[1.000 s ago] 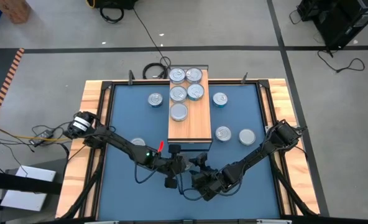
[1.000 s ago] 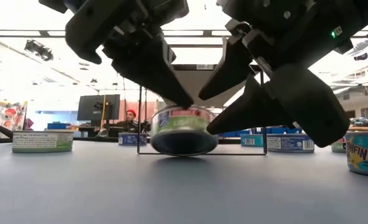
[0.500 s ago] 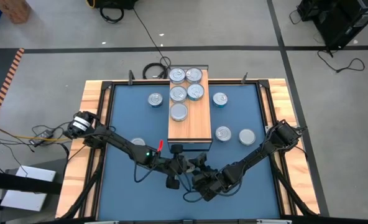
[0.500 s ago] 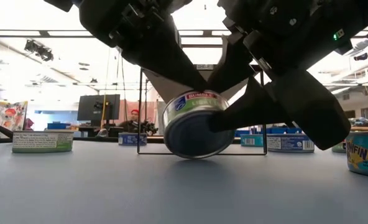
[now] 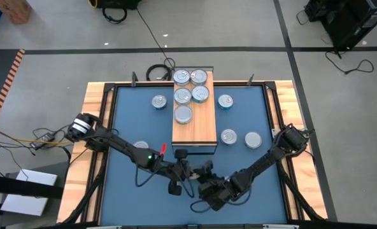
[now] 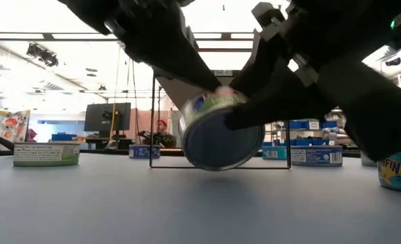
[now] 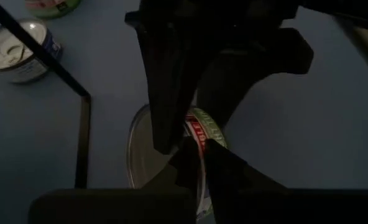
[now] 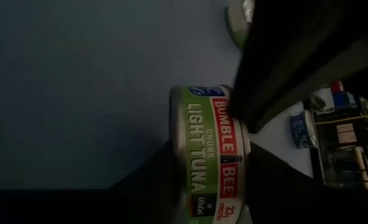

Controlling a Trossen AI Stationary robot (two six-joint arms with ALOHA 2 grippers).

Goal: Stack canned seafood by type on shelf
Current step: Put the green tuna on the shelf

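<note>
Just below centre in the low view, the green-labelled tin stands tipped on its edge on the blue table, flat bottom toward the camera, short axis nearly level. I see both pincers meeting on it: the left pincer pinches its rim with fingers nearly shut, the right pincer straddles its sides, half closed. Up-frame in the high view lies the shelf, so I reckon the tin needs righting first.

Five tins stood on the shelf; five more lay on the mat around it.
</note>
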